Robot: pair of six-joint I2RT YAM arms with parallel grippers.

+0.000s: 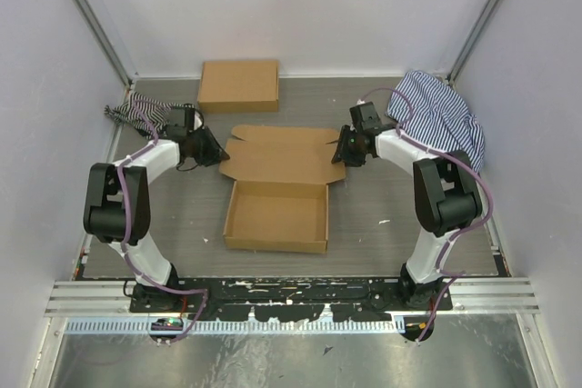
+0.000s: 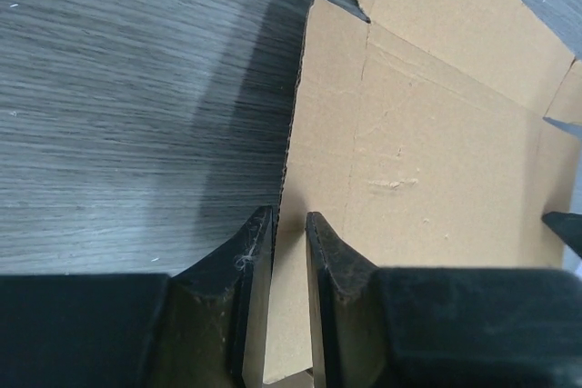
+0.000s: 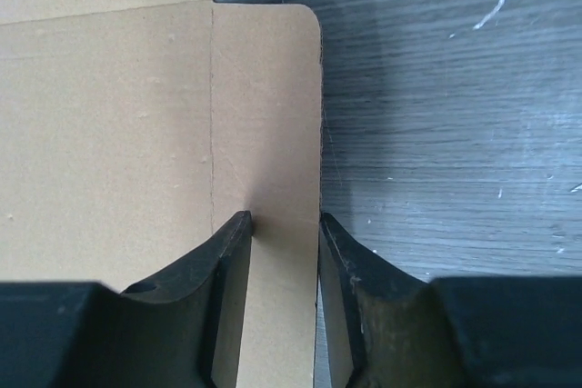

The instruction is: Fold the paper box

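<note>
Watch the two side flaps first. If you lift one arm ahead of the other, the open lid is likely to twist and drag the paper box (image 1: pixel 275 215) across the table (image 1: pixel 173 224), since nothing pins the tray. A finger landing on the wrong side of a score line would crumple the flap rather than fold it. A slide toward 12 o'clock would push the lid toward the second box (image 1: pixel 238 85) at 11 o'clock. The striped cloth (image 1: pixel 441 120) at 2 o'clock lies close behind your right arm and could snag.

The paper box sits mid-table, with its tray formed on the 6 o'clock side and its lid lying open toward 12 o'clock. Your left gripper (image 1: pixel 215 154) is at the lid's 9 o'clock flap (image 2: pixel 318 134). Its jaws are parted only a sliver, and the flap's outer edge runs in between them. You cannot tell from these views whether the pads press. Your right gripper (image 1: pixel 342 152) is at the 3 o'clock flap (image 3: pixel 265 115). Its jaws are a little wider, straddling the strip between score line and outer edge. No firm pinch shows on either side.
</note>
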